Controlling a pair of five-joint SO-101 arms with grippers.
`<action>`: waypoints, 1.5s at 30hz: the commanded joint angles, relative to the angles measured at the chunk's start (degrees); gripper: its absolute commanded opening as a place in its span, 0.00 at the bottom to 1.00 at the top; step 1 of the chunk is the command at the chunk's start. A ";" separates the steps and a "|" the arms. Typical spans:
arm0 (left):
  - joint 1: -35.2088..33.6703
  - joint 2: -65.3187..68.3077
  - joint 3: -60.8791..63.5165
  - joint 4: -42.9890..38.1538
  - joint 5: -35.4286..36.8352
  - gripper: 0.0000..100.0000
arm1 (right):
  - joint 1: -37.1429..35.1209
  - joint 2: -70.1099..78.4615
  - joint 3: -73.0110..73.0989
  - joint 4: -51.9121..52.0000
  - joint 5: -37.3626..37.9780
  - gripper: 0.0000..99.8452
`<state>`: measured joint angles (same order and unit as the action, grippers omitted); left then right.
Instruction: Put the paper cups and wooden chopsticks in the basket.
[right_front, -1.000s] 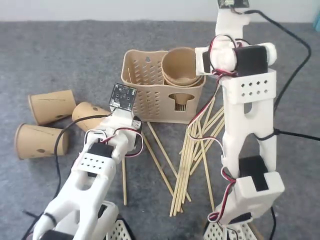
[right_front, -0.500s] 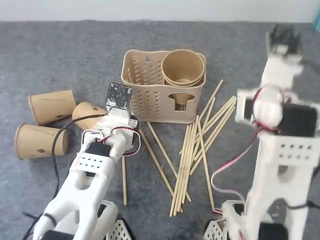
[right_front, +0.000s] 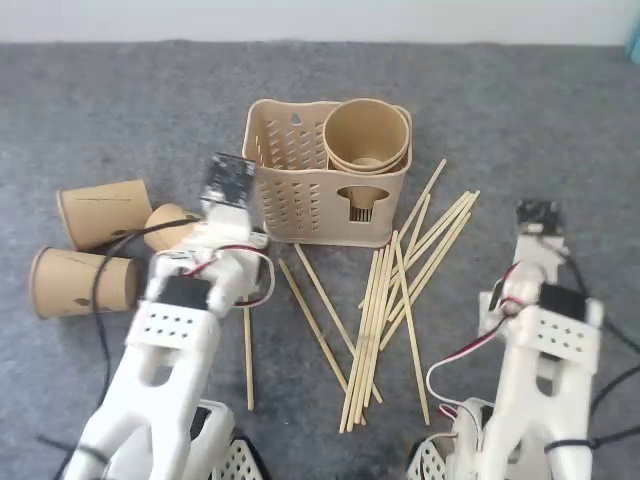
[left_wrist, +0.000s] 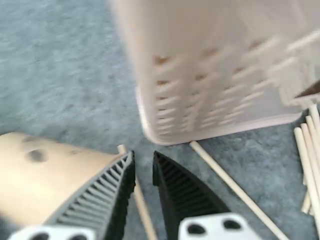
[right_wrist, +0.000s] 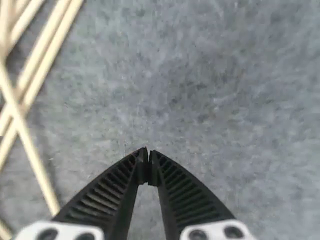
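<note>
Now the right pincer (right_wrist: 148, 151) (closed, empty) has withdrawn from the basket (right_front: 300, 200); left pincer (left_wrist: 143, 156) slightly ajar.

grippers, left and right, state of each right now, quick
Left gripper: open by a narrow gap, holding nothing.
Right gripper: closed, holding nothing.
</note>
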<state>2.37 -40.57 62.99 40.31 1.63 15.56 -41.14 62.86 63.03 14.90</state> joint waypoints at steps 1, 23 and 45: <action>-8.09 -11.69 -5.76 11.60 -0.53 0.06 | 0.84 -2.42 7.21 -10.86 0.53 0.01; -50.02 17.58 -35.47 18.46 -6.24 0.18 | 1.01 -4.44 8.44 -9.19 0.97 0.01; -51.96 53.01 -62.02 39.12 -16.18 0.18 | 1.01 -4.53 8.44 -9.19 0.97 0.01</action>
<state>-50.55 13.32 1.98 75.38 -13.67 16.00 -44.13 71.65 54.24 15.16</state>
